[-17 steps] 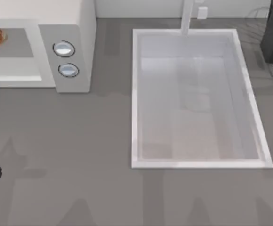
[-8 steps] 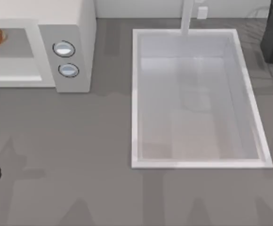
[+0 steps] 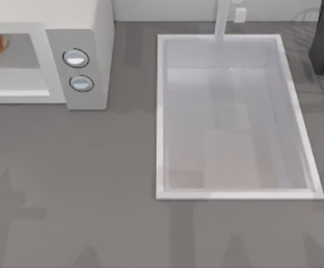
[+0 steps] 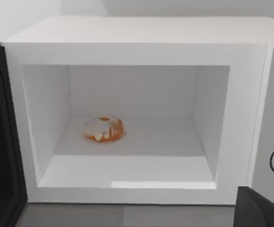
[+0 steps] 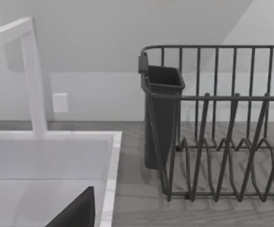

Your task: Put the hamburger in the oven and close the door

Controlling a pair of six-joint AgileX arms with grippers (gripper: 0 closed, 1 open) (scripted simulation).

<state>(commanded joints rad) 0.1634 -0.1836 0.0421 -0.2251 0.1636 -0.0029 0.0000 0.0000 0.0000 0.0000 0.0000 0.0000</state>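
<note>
Grey counter carries the oven (image 4: 141, 52), hamburger (image 4: 103, 128) inside, door (image 4: 0, 142) open; left claw's state unclear.

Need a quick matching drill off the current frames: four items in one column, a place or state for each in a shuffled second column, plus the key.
Things:
1. hamburger
2. door
3. dish rack
4. knobs

Places or states:
A. swung open at the cavity's side
B. on the oven's side panel
C. on the cavity floor
D. beside the sink, on the table's right

Pairs: 1-C, 2-A, 3-D, 4-B
</note>
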